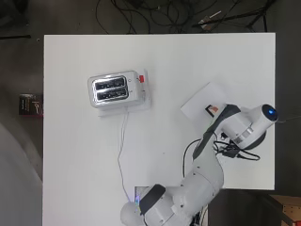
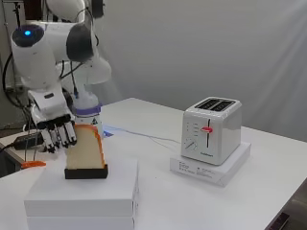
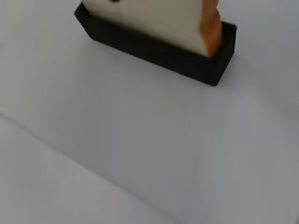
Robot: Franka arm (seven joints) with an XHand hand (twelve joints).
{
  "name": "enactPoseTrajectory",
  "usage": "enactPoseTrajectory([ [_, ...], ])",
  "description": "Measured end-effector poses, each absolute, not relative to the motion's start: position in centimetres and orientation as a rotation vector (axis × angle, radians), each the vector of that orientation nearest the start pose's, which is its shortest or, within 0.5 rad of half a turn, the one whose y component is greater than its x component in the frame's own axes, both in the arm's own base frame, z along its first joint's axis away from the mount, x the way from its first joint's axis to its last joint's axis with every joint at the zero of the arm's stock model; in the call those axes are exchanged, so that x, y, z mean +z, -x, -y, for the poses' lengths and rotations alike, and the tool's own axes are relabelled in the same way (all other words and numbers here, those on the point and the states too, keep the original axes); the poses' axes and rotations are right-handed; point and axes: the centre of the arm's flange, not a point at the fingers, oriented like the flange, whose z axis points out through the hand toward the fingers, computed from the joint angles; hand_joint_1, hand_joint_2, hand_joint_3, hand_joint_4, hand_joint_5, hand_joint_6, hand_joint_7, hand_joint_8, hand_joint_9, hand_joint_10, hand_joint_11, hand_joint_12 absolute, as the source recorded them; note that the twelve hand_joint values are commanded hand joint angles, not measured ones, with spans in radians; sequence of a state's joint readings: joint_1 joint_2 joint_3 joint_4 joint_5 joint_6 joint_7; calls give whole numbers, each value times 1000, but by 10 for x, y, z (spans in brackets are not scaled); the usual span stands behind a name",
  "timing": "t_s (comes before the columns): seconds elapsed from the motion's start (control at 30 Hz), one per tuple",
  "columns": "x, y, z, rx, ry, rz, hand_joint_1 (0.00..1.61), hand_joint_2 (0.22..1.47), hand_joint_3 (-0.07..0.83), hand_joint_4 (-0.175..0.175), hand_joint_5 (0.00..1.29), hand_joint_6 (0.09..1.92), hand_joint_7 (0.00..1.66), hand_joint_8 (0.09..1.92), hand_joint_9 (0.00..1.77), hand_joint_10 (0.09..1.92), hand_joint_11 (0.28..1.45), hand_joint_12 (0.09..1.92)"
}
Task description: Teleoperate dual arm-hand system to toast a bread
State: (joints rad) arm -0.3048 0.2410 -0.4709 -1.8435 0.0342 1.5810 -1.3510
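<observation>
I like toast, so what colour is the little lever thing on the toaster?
Red. The lever on the white toaster shows best in the side view.

You can see a big white table (image 1: 188,61) with two white boxes (image 2: 81,201) stacked near one edge, a flat white box (image 2: 230,165) further in, and a thin white cord (image 1: 122,150) lying across the top. Behind the stack you have the robot arm's white base (image 2: 88,112) with a purple band, and a small orange thing (image 2: 32,164) lies close by. Down on the floor you can spot black cables (image 1: 155,14) and a little dark box (image 1: 30,104).
</observation>
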Motion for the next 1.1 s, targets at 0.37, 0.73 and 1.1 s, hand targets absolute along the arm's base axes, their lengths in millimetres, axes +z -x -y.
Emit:
enactPoseTrajectory([
  [0.37, 496, -466, 264, 249, 2700, 1203, 1208, 1223, 0, -175, 607, 1394, 969, 1134, 1401, 87, 642, 700],
  [0.73, 524, -558, -7, 185, 2259, 2046, 1094, 1229, 4, -53, 644, 1358, 1096, 724, 1385, 87, 771, 257],
  [1.1, 498, -592, -157, 116, 1827, 2323, 1009, 1227, -1, 49, 705, 1342, 1238, 323, 1426, 87, 706, 534],
])
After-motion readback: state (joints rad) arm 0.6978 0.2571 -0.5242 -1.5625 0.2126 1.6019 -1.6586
